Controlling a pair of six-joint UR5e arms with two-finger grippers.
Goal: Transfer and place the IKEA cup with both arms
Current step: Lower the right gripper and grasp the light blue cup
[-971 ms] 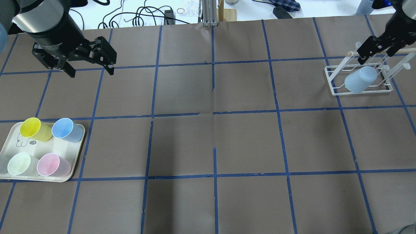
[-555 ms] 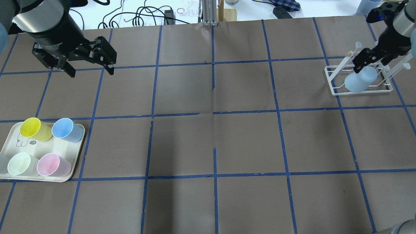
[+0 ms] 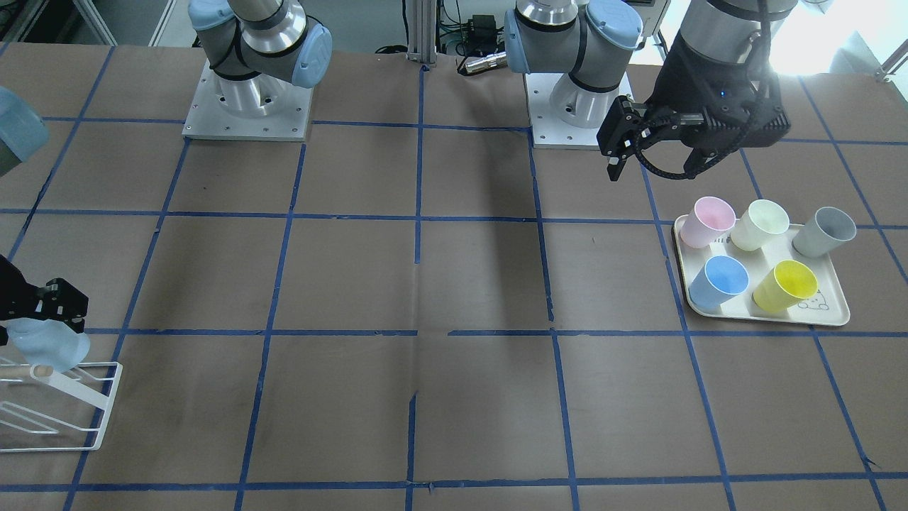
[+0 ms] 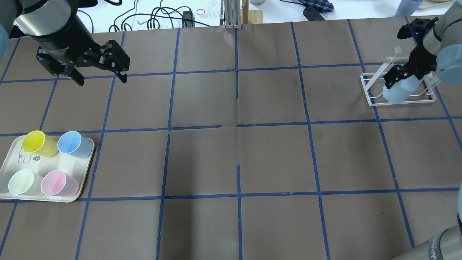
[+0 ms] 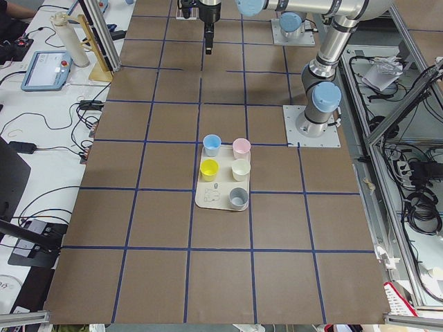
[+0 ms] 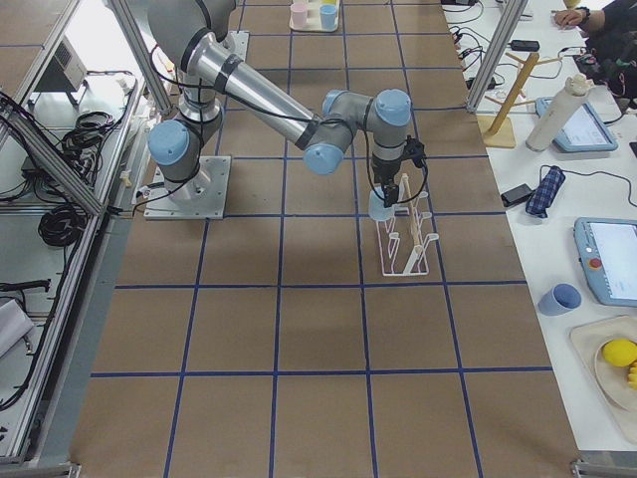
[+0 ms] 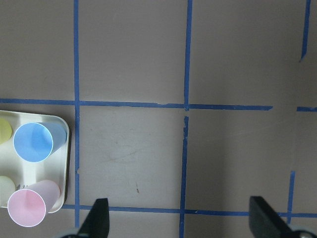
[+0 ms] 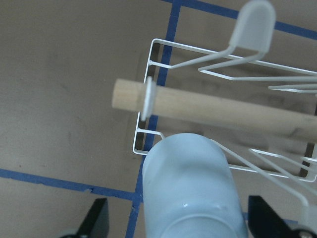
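ikea cup (image 8: 190,183) on rack (image 8: 223,111), right tool (image 8: 178,220) astride

Silver-grey left arm (image 3: 567,28) and right arm (image 3: 266,32) wear pale blue joint caps (image 3: 312,53) above screw-studded base plates (image 3: 245,129); black left tool (image 4: 101,80), ribbed cable (image 3: 663,169) looping beside it, matches right tool (image 8: 181,220).

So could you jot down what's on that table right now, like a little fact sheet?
Left gripper: open, empty, above the table
Right gripper: open, straddling the pale blue cup
Pale blue cup: tilted on a white wire rack
Tray: five upright cups, pink, green, grey, blue, yellow
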